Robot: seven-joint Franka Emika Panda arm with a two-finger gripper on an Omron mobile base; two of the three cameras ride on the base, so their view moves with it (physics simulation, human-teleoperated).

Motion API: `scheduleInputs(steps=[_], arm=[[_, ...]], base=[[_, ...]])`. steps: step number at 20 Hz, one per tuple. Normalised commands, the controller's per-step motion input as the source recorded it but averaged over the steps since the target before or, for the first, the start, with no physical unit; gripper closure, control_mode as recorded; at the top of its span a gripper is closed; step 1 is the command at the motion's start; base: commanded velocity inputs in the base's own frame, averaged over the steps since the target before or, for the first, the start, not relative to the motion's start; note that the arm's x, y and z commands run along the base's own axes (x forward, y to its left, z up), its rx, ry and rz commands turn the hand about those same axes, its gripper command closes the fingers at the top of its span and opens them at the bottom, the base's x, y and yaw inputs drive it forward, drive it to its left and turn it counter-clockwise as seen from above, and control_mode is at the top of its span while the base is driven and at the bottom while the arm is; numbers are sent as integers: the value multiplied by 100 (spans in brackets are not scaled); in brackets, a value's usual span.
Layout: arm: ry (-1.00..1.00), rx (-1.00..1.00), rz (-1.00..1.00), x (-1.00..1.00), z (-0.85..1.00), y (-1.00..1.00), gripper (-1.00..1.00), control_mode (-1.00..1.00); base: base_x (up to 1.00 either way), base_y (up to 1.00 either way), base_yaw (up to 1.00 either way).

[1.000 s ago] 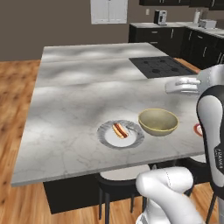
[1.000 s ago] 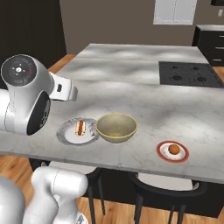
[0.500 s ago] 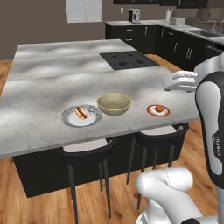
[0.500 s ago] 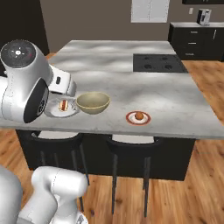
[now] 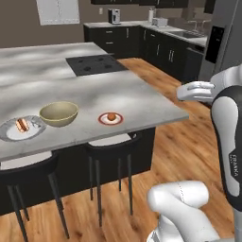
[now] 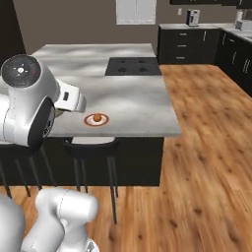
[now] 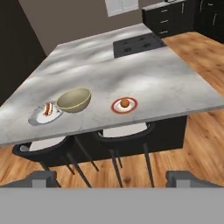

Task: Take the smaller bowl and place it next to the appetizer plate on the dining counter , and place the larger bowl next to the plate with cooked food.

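Note:
A wide olive-tan bowl [image 5: 58, 113] [image 7: 74, 99] stands on the grey marble dining counter [image 5: 137, 94] [image 7: 166, 83]. It touches or nearly touches a white plate with a hot dog [image 5: 21, 127] [image 7: 46, 112] on its left. To the bowl's right, apart from it, lies a red-rimmed plate with a small orange bite [image 5: 111, 117] [image 6: 96, 119] [image 7: 124, 104]. My gripper [image 7: 113, 179] hangs in the air off the counter's front edge, well back from these things. It is open, with nothing between its widely spread fingertips [image 7: 43, 177].
Two black stools [image 5: 108, 142] [image 7: 122, 131] are tucked under the counter's front edge. A black cooktop [image 5: 90, 64] [image 6: 133, 66] is set into the far side. Dark cabinets [image 5: 165, 47] line the back wall, and open wood floor [image 6: 197, 147] spreads to the right.
The whole picture has shifted: the base has driven back and to the right, so the counter with its plates and bowl now sits farther away and to the left. The things have not moved.

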Motion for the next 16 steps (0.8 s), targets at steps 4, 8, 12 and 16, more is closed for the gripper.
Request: scheduleInputs(steps=[4, 8, 12, 16], arm=[[0, 0, 0, 0, 0, 0, -100, 100], [0, 0, 0, 0, 0, 0, -100, 100], [0, 0, 0, 0, 0, 0, -100, 100], [0, 0, 0, 0, 0, 0, -100, 100]], base=[[4, -100, -6], [15, -100, 0], [19, -100, 0], [10, -100, 0]])
